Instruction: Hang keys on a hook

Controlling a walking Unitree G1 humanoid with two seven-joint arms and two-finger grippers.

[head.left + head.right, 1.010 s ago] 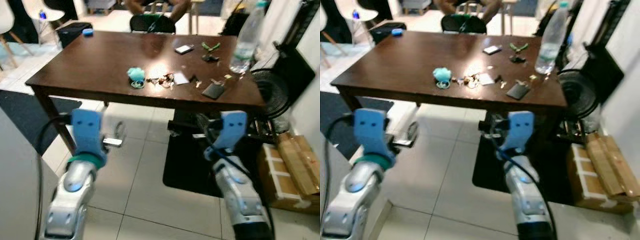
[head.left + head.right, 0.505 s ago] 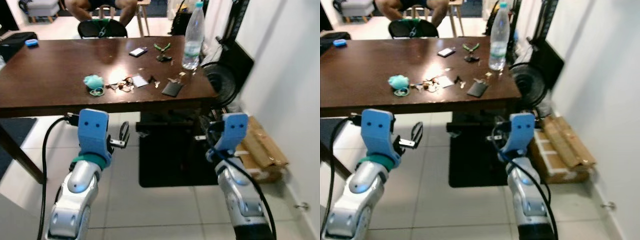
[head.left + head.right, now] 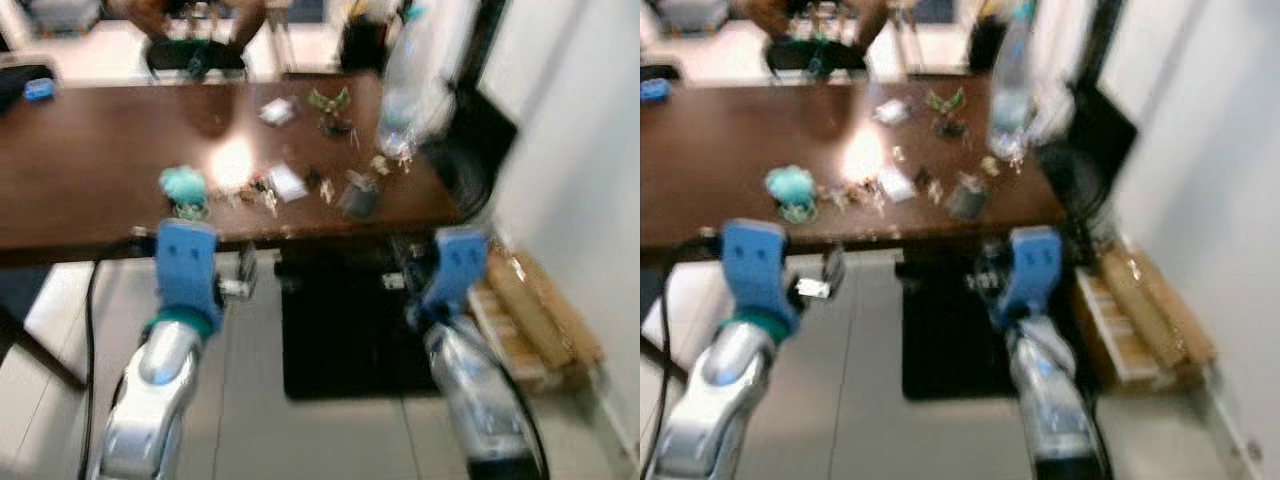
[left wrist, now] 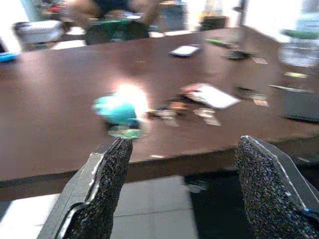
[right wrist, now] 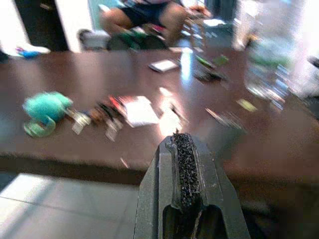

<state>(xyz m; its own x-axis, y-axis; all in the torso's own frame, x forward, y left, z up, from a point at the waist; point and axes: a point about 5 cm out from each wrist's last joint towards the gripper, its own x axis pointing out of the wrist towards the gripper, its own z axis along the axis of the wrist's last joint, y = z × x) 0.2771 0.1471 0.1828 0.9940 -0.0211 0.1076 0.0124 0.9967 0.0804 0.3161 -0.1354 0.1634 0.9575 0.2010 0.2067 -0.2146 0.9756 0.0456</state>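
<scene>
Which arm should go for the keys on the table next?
Probably left. The keys lie beside the teal keychain, framed between the open left tool's fingers. The right tool is shut and sits further toward the water bottle.

No text, label, brand or number can be read anywhere. The clear bottle (image 3: 405, 85) standing on the dark surface (image 3: 90, 150) may carry a label, but blur hides any lettering, and the small cards (image 5: 139, 110) lying there look blank.
</scene>
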